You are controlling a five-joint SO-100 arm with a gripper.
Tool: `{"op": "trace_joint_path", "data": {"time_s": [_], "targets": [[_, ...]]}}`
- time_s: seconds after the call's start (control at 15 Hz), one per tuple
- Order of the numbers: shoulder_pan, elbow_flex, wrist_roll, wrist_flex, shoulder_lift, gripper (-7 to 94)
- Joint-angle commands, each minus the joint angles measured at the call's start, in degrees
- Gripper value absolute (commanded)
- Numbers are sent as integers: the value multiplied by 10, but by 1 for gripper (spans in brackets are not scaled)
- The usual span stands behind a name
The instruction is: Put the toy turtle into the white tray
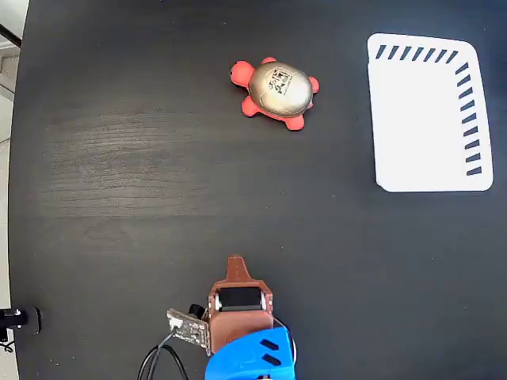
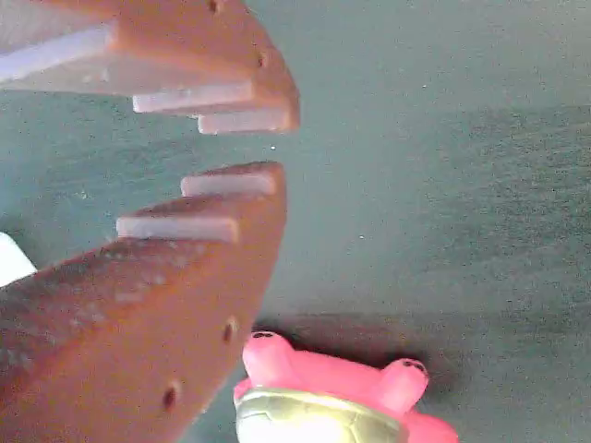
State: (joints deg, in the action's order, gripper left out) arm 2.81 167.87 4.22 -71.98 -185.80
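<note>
The setting reads as a small robotics test bench rather than a home or shop; a plain black table with faint wood grain fills the fixed view. A small arm with brown printed parts, exposed circuit board and loose cables supports this; the room itself is not shown.
</note>
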Motion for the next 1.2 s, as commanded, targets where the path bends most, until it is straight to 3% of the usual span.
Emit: {"op": "trace_joint_path", "data": {"time_s": [0.0, 0.13, 0.4, 0.8, 1.13], "targets": [[14, -3, 5, -7, -2, 0], [16, -9, 2, 17, 39, 0], [3, -76, 5, 129, 228, 0], [-59, -376, 0, 165, 593, 0], [-113, -633, -6, 142, 840, 0]]}}
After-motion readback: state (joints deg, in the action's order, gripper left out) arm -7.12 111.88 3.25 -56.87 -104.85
